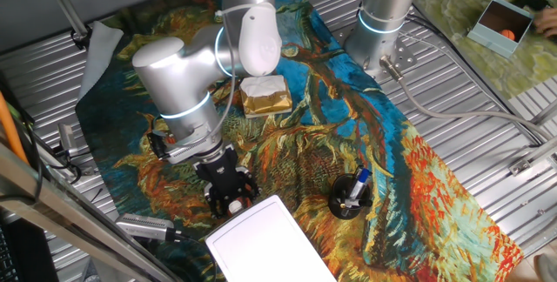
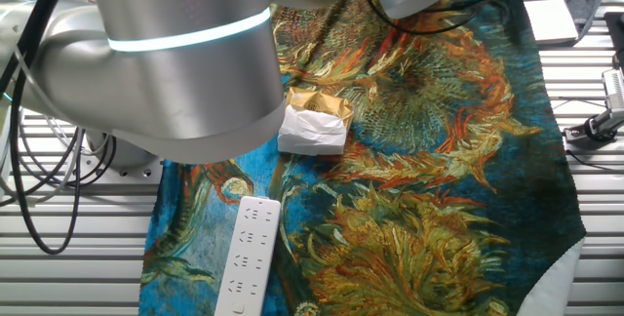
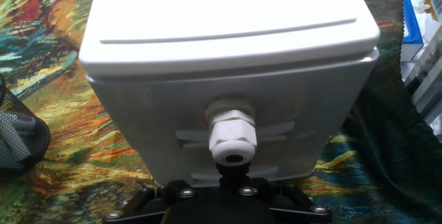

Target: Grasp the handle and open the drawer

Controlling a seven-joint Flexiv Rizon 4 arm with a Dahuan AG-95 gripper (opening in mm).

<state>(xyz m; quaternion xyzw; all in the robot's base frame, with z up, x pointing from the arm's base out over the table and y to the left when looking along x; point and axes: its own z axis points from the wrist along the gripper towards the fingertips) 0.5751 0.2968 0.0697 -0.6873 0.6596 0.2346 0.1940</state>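
White plastic fills the hand view: the drawer (image 3: pixel 228 113) front faces the camera with the handle (image 3: pixel 233 141) at its centre, a little below mid-frame. In one fixed view the box sits at 6 o'clock on the cloth (image 1: pixel 409 160), with the gripper (image 1: pixel 231 202) pressed up to its near face at about 10 o'clock from its top. The fingers themselves are out of frame below the black mount, so I cannot tell whether they are spread or closed on the knob.

Risks, as I judge them: the handle is small, round and smooth, so a shallow or off-centre pinch could slip off once the pull begins. The box looks light and sits on loose fabric; if the drawer binds, the whole box may slide with the pull instead of opening, wrinkling the cloth. A pull not in line with the drawer's travel could jam it.

Room: the pull path runs back toward 10 o'clock, where the arm's own elbow stands close. The pen holder (image 1: pixel 350 197) is near at 3 o'clock of the gripper. The gold block (image 1: pixel 265 97) lies well apart at 12 o'clock. The worktop (image 1: pixel 487 169) edge and a bar (image 1: pixel 148 226) lie just beside at 8 o'clock.
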